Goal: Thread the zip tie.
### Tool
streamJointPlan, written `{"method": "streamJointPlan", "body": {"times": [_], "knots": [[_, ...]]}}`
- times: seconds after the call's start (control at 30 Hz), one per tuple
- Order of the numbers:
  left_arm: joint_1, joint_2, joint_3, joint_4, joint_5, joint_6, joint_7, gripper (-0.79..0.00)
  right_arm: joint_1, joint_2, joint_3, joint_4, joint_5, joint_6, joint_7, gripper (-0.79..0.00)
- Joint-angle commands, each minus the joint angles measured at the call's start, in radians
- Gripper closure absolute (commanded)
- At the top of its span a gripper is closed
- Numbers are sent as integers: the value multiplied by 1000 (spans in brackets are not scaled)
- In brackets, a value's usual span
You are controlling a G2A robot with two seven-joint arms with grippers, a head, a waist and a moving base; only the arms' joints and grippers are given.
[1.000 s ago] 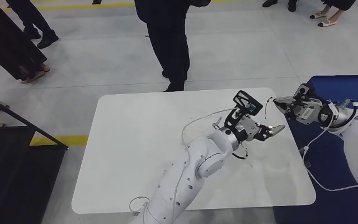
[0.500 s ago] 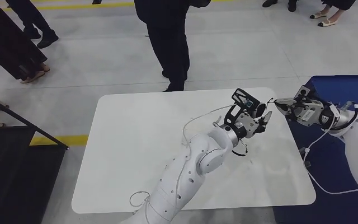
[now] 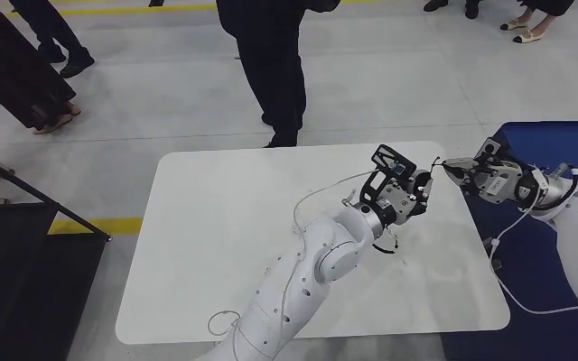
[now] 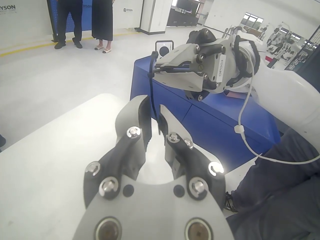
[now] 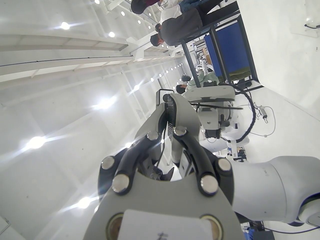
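The zip tie (image 4: 150,86) is a thin, black, flexible plastic strip. It hangs in the air in the upper middle of the left wrist view, with its small square head at the top. The right end effector (image 4: 156,69), with smooth pale grey tapered fingers and dark linkages fixed by shiny bolts, is clenched on the strip just below the head. The tail drops with a slight bend into the gap between the curved grey fingers of the left end effector (image 4: 153,109), which are parted and do not pinch it. In the top view both end effectors meet tip to tip in the right half of the frame, above the far right corner of the matte white, round-cornered bench (image 3: 226,235). A glossy blue cabinet (image 4: 200,108) stands just past that edge.
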State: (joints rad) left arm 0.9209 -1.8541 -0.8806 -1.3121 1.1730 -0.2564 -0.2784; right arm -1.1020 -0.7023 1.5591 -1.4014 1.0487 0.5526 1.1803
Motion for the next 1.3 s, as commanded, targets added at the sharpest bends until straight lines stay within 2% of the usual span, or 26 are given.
{"method": "streamJointPlan", "body": {"times": [0.0, 0.57, 0.6, 0.63, 0.67, 0.7, 0.8, 1.0, 1.1, 1.2, 1.27], "knots": [[-1, 1, 2, 0, 0, 0, 0, 0, -1, 0, 3, 0, 2, 1, 1, 0], [-2, 7, 34, -1, 11, -11, -22, 0, -6, 3, 25, -4, -3, 4, -5, 0], [-2, 7, 34, -2, 9, -12, -21, -74, -8, 3, 24, -5, -4, 3, -6, 0], [-2, 7, 35, -4, 9, -14, -19, -280, -9, 3, 23, -7, -6, 4, -6, 0], [-1, 8, 35, -6, 7, -15, -16, -523, -10, 3, 22, -8, -7, 3, -6, 0], [0, 8, 35, -7, 6, -15, -14, -662, -11, 3, 22, -8, -7, 4, -6, 0], [2, 10, 35, -12, 8, -14, -13, -693, -13, 3, 22, -10, -11, 3, -7, 0], [5, 14, 30, -10, 9, -2, -14, -705, -16, 2, 24, -8, -7, 2, -7, 0], [5, 17, 12, 2, 8, 27, -12, -782, -17, 2, 32, -7, 4, -3, 2, 0], [10, 23, -11, -14, 7, 34, -3, -770, -15, 3, 40, -1, 10, 3, 5, 0], [26, 30, -33, -63, 9, 27, -3, -733, -14, 3, 38, 6, 20, 22, 10, 0]]}}
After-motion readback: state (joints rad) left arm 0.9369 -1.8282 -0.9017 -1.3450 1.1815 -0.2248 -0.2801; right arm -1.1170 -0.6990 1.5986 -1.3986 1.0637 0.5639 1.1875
